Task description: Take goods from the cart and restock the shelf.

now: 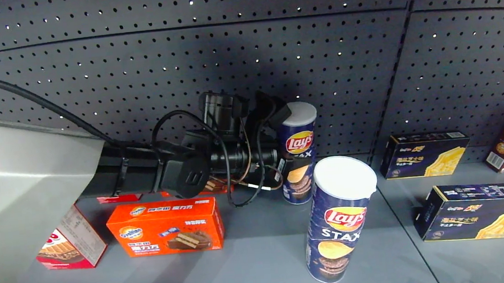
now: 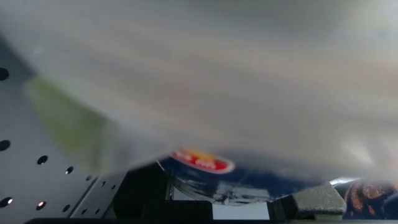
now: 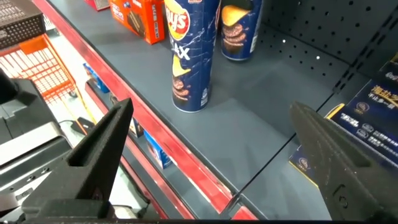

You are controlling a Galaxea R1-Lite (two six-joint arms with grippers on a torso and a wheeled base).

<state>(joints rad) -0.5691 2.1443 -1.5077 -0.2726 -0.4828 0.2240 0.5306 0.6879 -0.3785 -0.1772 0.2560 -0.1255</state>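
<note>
Place: a shop aisle was indicated | Fixtures: a grey shelf (image 1: 262, 259) backed by a perforated panel (image 1: 180, 52) and edged by a red front rail (image 3: 186, 160) | Stock: far chip can (image 1: 299, 155), near chip can (image 1: 339, 220), orange box (image 1: 166, 229) left, dark blue boxes (image 1: 477, 210) right, were displayed | Nearby: an orange wire cart (image 3: 50, 62) was seen

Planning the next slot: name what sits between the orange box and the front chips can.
Only bare shelf between the orange box and the front chips can, seen in the head view.
</note>
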